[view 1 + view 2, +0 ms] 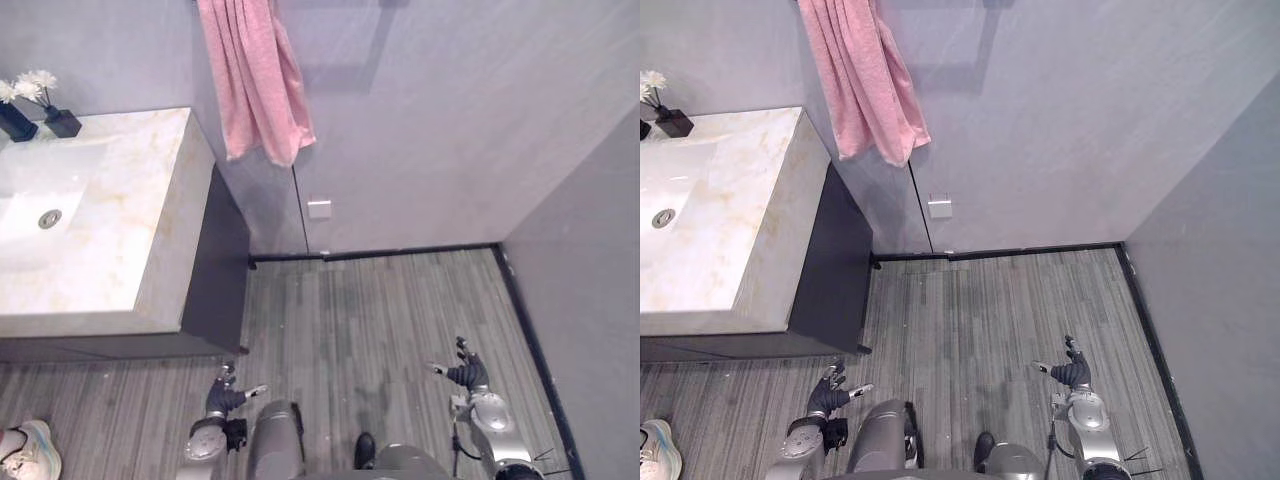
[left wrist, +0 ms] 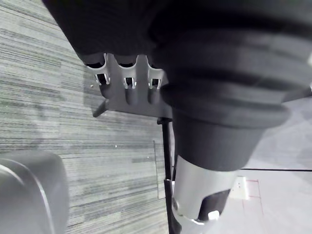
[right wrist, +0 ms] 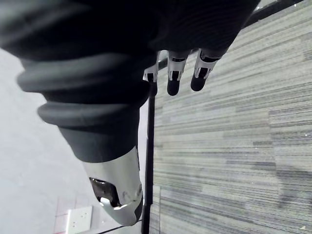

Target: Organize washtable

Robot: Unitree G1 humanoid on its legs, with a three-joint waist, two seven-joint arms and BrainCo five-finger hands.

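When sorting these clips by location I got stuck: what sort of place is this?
Probably a bathroom: a marble-topped washtable with a white basin sunk in it, and a pink towel hanging on the grey wall beside it.

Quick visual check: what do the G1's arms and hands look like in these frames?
Both arms are silver-grey with smooth, rounded shells. The left hand and right hand match: a dark ribbed cover runs over the wrist and the back of the hand. The fingers are silver with dark tips, and the thumb is set apart.
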